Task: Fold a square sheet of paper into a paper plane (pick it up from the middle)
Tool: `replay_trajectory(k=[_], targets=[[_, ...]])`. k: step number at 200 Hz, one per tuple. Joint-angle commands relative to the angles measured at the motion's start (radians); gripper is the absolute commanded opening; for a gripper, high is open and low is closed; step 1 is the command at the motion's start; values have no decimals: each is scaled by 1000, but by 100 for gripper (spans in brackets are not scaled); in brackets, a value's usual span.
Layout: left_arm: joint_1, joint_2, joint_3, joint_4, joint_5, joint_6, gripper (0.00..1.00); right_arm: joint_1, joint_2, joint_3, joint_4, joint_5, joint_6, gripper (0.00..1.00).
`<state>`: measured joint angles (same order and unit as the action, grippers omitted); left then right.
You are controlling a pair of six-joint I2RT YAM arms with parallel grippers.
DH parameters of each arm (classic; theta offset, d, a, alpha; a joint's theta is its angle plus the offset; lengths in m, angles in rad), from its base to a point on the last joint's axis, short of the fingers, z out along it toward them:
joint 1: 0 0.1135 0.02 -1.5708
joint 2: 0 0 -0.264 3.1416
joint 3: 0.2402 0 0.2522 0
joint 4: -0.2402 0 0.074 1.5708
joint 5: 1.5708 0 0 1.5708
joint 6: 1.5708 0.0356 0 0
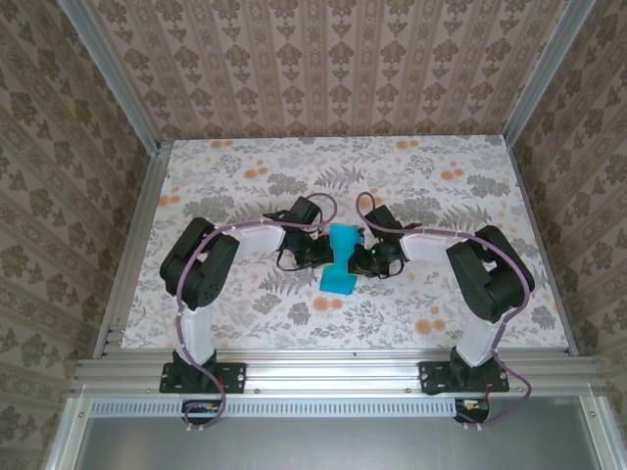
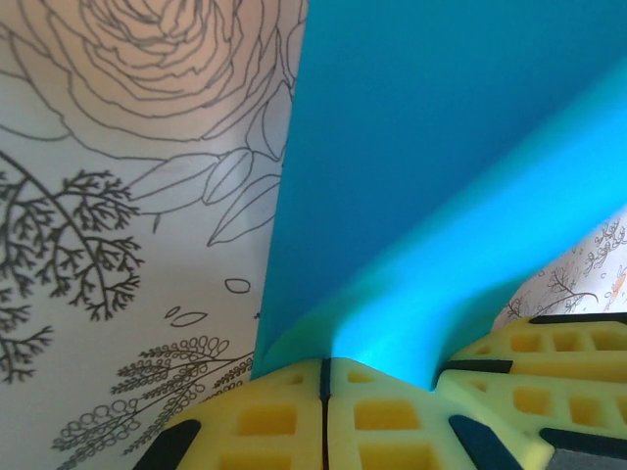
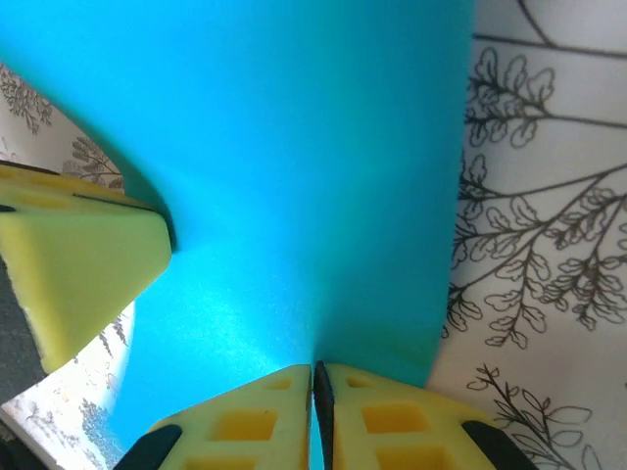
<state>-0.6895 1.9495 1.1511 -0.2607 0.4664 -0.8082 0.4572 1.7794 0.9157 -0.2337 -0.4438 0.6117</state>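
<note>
Two grippers, both clamped on one teal sheet of paper [image 1: 340, 262].

Left gripper [image 2: 323, 380]: yellow pads pressed together with only a thin dark seam between them, and the sheet's near edge nipped in that seam. Its left edge runs straight up and away from the pads, clean and sharp. A paler curved band sweeps toward the upper right, so the paper is bent rather than flat.

Right gripper [image 3: 315, 384]: pads likewise together, the sheet pinched at their tips and fanning out above. Its right edge is straight, with bare table beside it. A yellow finger of the other gripper presses against the sheet at the left of this view.

From above, the two grippers face each other across the paper, one on each side, close together. The sheet stands as a narrow strip between them, its lower corner reaching toward the near side.

Position: middle of the floral table [image 1: 245, 176]. Open surface lies all round, widest toward the far side. The wallpapered walls [image 1: 323, 69] at left, right and back are well apart from the paper. The aluminium rail [image 1: 333, 370] at the near edge carries both arm bases.
</note>
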Motion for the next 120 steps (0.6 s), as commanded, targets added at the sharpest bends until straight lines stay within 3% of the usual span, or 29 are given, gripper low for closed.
replay_trajectory(k=[1, 52, 120], targets=[[-16, 74, -32, -95, -80, 10, 8, -14, -12, -29, -19, 4, 9, 14], [-19, 74, -26, -96, -81, 5, 8, 16, -88, -58, 64, -171, 51, 16], [-22, 72, -25, -96, -87, 4, 8, 18, -37, -167, 106, -141, 62, 15]])
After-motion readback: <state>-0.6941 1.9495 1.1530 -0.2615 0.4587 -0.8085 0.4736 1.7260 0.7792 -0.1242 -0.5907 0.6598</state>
